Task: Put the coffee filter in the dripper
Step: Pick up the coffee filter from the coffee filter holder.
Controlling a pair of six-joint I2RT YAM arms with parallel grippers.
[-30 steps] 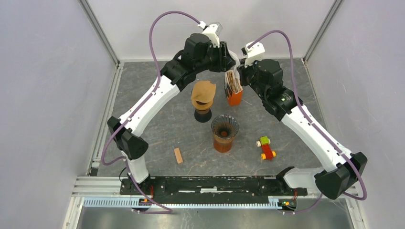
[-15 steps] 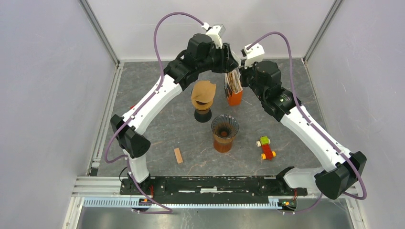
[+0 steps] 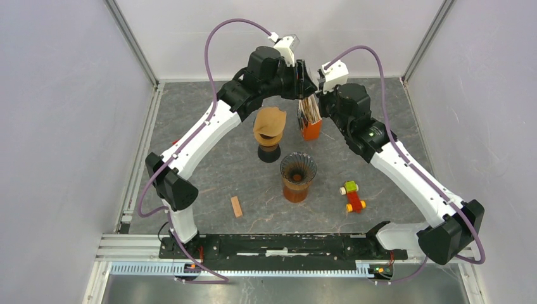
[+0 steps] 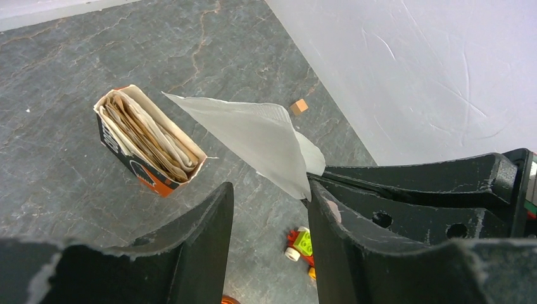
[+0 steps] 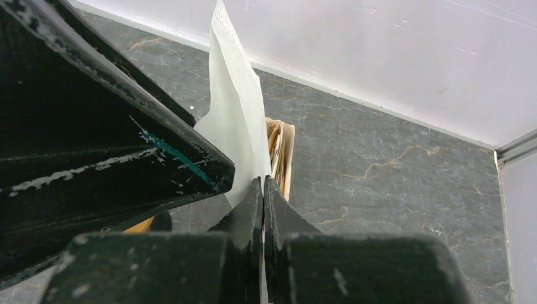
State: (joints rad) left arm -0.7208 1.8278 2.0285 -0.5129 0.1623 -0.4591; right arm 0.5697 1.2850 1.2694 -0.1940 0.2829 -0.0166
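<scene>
**While clamped, filter is held over its box**

Though print is seen on the orange filter box (image 4: 126, 149), none can be read. The white coffee filter (image 4: 253, 136) is clenched in the right claw (image 5: 263, 185), above the box at the tabletop's (image 3: 209, 164) far side. The left claw (image 4: 269, 190) is held parted and empty just beside the filter. The dripper (image 3: 298, 166) is well apart.

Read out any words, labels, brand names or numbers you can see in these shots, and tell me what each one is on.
None legible.
The filter box has a black-and-white print on its orange side, too blurred and angled to read.
The coffee filter, dripper and toy car show no text.
</scene>
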